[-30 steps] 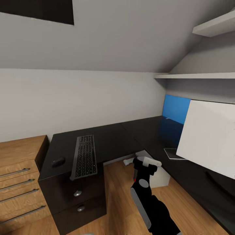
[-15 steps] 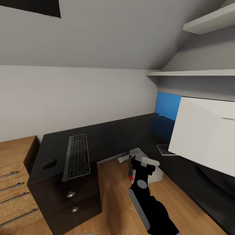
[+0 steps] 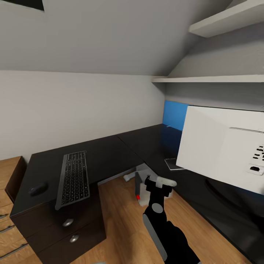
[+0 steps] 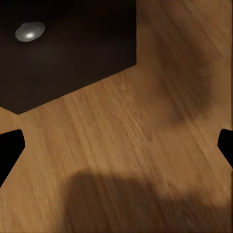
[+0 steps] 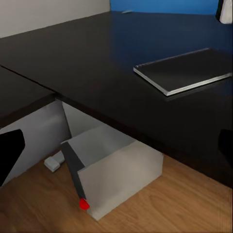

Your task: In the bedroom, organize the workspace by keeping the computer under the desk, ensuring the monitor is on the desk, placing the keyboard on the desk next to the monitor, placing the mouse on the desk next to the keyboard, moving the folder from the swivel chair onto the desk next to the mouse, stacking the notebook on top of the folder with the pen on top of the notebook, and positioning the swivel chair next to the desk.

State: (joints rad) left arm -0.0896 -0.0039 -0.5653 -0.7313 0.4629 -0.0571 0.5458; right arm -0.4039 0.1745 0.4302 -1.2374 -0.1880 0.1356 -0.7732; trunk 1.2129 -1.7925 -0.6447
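The black L-shaped desk (image 3: 110, 150) fills the corner. On its left wing lie the grey keyboard (image 3: 73, 178) and, left of it, the dark mouse (image 3: 37, 189). The monitor (image 3: 223, 143) stands on the right wing, its white back toward me. The light grey computer (image 3: 141, 190) sits on the floor under the desk (image 5: 97, 53); up close the computer (image 5: 116, 174) shows its red dot. My right gripper (image 3: 160, 182) hangs open in front of it, holding nothing. My left gripper (image 4: 116, 148) is open over the floor. Folder, swivel chair and pen are out of view.
A thin dark slab with a silver edge (image 3: 172, 163) lies on the desk by the monitor; I cannot tell whether it is the notebook. Black drawers with silver knobs (image 3: 68, 222) sit under the keyboard. A wooden chest (image 3: 7, 176) stands left; a blue wall panel (image 3: 173, 114) and shelves (image 3: 205, 78) lie beyond.
The camera has turned right, so the whole picture slid left. More of the monitor's back has come into view. My right arm keeps its pose.
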